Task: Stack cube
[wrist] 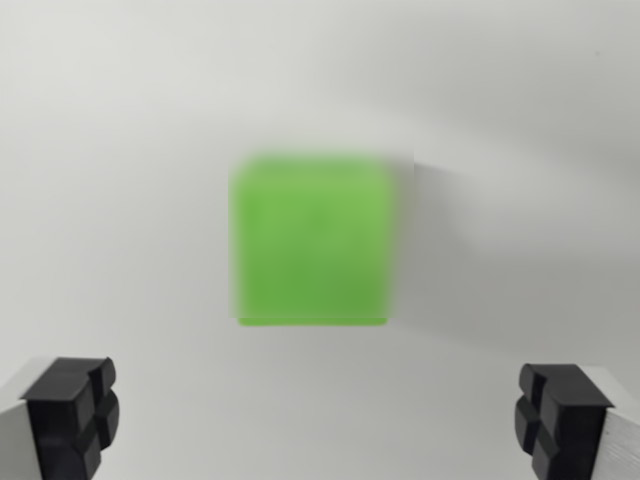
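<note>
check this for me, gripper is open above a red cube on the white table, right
Not quite: the cube is green, not red, as the wrist view shows. The rest holds: the gripper is open above it on the white table.

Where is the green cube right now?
In the wrist view, the green cube sits mid-frame on the white surface, above and between the open tool's two fingertips, touching neither.

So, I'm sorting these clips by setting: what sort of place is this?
Probably a lab or test bench, though little shows. A single green cube sits on a plain white surface, with the open tool and its black pads at the bottom corners.
</note>
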Controlling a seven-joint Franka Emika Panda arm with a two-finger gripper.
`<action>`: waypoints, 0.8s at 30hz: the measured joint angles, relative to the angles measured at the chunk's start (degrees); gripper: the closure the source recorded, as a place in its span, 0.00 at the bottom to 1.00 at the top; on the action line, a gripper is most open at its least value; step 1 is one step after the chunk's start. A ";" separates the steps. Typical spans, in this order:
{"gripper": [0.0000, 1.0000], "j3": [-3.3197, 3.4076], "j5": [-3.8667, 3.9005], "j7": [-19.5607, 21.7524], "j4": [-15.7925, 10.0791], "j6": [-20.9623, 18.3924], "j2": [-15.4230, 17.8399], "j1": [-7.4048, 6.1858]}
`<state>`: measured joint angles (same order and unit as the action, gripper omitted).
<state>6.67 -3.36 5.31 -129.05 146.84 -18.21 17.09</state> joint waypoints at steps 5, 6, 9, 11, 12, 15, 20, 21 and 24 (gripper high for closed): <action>0.00 -0.45 -0.64 -0.52 0.03 2.88 -3.04 0.09; 0.00 -0.54 -0.77 -0.61 0.08 3.42 -3.69 0.10; 0.00 -0.68 -1.12 -0.86 0.21 4.78 -5.21 0.18; 0.00 -0.79 -1.41 -1.04 0.36 5.71 -6.28 0.28; 0.00 -0.87 -1.55 -1.13 0.45 6.20 -6.83 0.34; 0.00 -1.06 -1.80 -1.32 0.76 7.36 -8.28 0.49; 0.00 -1.57 -2.09 -1.58 1.34 9.28 -10.80 0.90; 0.00 -1.66 -2.13 -1.61 1.47 9.59 -11.24 0.98; 0.00 -1.92 -2.22 -1.68 1.77 10.53 -12.44 1.19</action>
<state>4.75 -5.58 3.63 -127.28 157.37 -30.65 18.28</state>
